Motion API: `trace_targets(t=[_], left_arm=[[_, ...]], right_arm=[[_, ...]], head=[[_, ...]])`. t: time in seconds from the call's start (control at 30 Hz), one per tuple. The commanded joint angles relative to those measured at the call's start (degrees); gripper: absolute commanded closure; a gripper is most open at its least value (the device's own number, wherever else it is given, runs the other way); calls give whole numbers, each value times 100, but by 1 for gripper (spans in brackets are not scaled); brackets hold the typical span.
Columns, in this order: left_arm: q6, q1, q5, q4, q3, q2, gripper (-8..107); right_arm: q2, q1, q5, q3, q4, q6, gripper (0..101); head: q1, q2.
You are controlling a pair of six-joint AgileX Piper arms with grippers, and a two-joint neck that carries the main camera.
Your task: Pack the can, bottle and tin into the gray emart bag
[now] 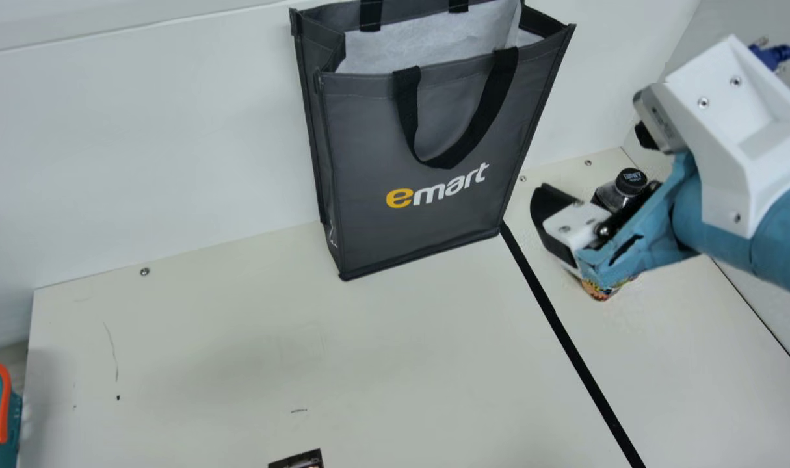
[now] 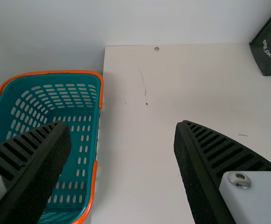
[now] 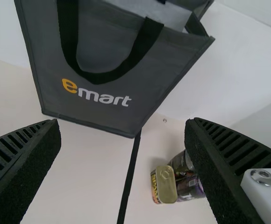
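watching remotely, i saw the tin (image 3: 166, 183) and bottle (image 1: 631, 181) outside the gray emart bag (image 1: 368, 136), my right gripper (image 1: 554, 221) near them, fingers apart; my left gripper (image 2: 122, 124) had its fingers apart too.

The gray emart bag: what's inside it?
Near the open top of the gray emart bag, a pale, sheet-like lining or wrapping shows. The bag's own front hides everything lower down, so I cannot tell whether anything sits at the bottom.

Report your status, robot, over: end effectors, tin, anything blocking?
Left end effector open, empty. Right end effector open, empty. Tin on table, outside bag. Dark containers close beside it may crowd a grasp.
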Motion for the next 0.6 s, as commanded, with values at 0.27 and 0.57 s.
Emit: trace_targets(t=[0.27, 0.57], left_arm=[[0, 0, 0, 0, 0, 0, 9], [0, 0, 0, 0, 0, 0, 9]], right_arm=[[571, -251, -41, -706, 313, -1021, 10], [1114, -273, -143, -1313, 450, -1768, 10]], head=[[-130, -5], [-130, -5]])
